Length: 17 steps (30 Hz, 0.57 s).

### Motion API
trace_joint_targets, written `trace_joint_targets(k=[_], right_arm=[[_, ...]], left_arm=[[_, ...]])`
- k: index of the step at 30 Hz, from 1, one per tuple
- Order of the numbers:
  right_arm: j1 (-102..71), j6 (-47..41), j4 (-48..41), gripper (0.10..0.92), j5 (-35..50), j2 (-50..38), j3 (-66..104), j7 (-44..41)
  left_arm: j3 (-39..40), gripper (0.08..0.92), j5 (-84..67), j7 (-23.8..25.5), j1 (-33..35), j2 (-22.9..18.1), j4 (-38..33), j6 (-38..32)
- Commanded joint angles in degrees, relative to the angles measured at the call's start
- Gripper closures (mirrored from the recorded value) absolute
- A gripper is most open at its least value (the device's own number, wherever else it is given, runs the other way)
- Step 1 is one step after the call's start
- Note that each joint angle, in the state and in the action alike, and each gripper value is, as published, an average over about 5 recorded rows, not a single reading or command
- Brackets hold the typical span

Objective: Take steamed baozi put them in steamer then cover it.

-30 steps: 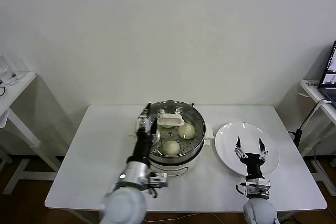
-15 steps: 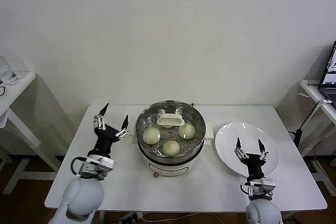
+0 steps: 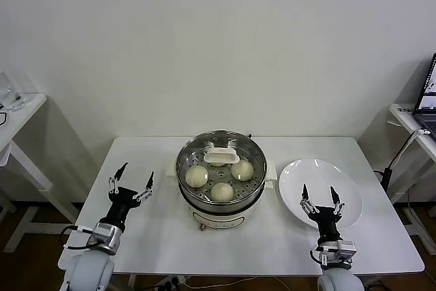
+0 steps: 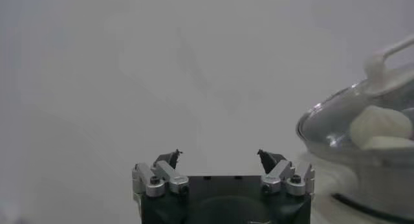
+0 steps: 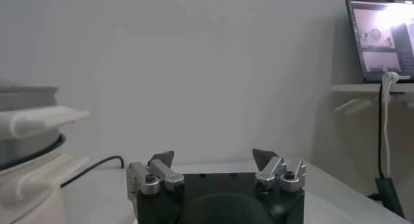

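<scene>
Now that the left gripper (image 3: 129,184) has backed off to nine o'clock, spread empty, the cover (image 3: 221,157) sits on the steamer (image 3: 219,199); right gripper (image 3: 320,199) idles wide open too, so the job looks finished.

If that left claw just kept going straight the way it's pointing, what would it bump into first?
Probably nothing on the table: the open left end effector points past the steamer, which sits off to its side. Its wrist view shows only the bare wall ahead, though depth is hard to judge.

Bright, even light; soft shadows under the table (image 3: 157,236); hazy wrist views
</scene>
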Motion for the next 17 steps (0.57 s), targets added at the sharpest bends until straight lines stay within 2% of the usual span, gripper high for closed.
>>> trace_joint_targets(k=[1, 17], right_arm=[[-1.4, 0.5, 1.4, 0.203, -0.2, 0.7, 0.2, -0.5], [-2.7, 1.6, 2.5, 0.203, -1.2, 0.9, 0.6, 0.9]], left_arm=[[-2.2, 0.177, -5.4, 2.4, 3.4, -0.2, 2.5, -5.2], [-1.5, 0.177, -3.0, 2.1, 3.9, -0.2, 2.5, -6.3]])
